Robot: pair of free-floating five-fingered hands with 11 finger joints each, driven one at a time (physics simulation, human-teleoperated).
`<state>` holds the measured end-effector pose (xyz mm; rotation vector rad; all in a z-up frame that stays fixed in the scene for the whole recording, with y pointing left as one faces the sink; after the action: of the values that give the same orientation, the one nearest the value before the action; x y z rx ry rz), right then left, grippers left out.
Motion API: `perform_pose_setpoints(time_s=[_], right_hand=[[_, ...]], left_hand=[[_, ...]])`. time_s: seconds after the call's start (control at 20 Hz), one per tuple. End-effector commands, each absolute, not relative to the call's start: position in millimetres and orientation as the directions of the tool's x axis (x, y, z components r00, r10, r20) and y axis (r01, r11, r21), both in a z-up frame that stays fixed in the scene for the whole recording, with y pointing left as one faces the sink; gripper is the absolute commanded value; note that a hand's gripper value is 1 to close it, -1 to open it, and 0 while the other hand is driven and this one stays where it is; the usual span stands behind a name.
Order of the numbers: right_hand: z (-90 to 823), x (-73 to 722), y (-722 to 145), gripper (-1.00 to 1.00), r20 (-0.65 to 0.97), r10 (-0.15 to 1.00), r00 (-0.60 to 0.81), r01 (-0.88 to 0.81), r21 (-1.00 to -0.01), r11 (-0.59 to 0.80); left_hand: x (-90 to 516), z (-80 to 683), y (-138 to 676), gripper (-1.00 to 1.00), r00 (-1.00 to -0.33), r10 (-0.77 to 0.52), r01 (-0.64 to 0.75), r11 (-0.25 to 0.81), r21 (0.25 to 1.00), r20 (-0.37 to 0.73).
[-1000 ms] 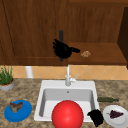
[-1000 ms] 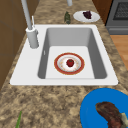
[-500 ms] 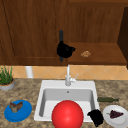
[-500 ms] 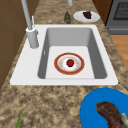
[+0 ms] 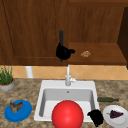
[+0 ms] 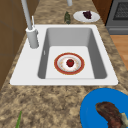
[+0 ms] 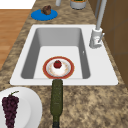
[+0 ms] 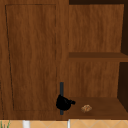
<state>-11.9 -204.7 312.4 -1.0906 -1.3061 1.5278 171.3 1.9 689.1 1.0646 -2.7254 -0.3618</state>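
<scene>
Cabinet handle [image 5: 61, 37]: dark vertical bar on right edge of closed wooden cabinet door [image 5: 35, 30], above sink [image 5: 67, 96]. Likely rigid, smooth; best gripped mid-bar. Left robot hand [image 5: 63, 52] clenched round bar's lower end, thumb toward 3 o'clock. Right robot hand [image 5: 96, 117] at sink's 4 o'clock corner, beside grape plate [image 5: 115, 115]; finger state unclear.

A plate [image 6: 69, 63] was set in the sink [image 6: 65, 30], with the faucet [image 5: 68, 76] behind it. A dish [image 5: 18, 111] lay on the worktop [image 6: 50, 105] to the left, a bottle [image 5: 107, 99] and another plate [image 5: 115, 115] to the right. The left robot hand [image 8: 63, 103] was placed at the cabinet handle [image 8: 61, 87], left of a shelf [image 8: 100, 106].
</scene>
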Motion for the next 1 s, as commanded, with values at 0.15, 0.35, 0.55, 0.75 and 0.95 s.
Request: perform_pose_setpoints(time_s=[0.15, 0.35, 0.55, 0.75, 0.95], right_hand=[[312, -12, -205, 0.00, -0.097, 0.955, -0.280, -0.053, -0.992, -0.116], [312, -12, -205, 0.00, -0.097, 0.955, -0.280, -0.053, -0.992, -0.116], [312, -12, -205, 0.00, -0.097, 0.955, -0.280, -0.053, -0.992, -0.116], [312, -12, -205, 0.00, -0.097, 0.955, -0.280, -0.053, -0.992, -0.116], [312, -12, -205, 0.00, -0.097, 0.955, -0.280, -0.053, -0.992, -0.116]], left_hand=[[225, 694, 6, -1.00, -0.727, -0.673, -0.620, 0.729, 0.291, 0.137], [253, 693, 14, -1.00, -0.750, -0.647, -0.594, 0.750, 0.289, 0.136], [283, 686, 10, -1.00, -0.743, -0.659, -0.609, 0.739, 0.288, 0.118], [287, 678, -4, -1.00, -0.710, -0.698, -0.655, 0.704, 0.273, 0.098], [290, 672, 2, 1.00, -0.624, -0.777, -0.746, 0.625, 0.231, 0.086]])
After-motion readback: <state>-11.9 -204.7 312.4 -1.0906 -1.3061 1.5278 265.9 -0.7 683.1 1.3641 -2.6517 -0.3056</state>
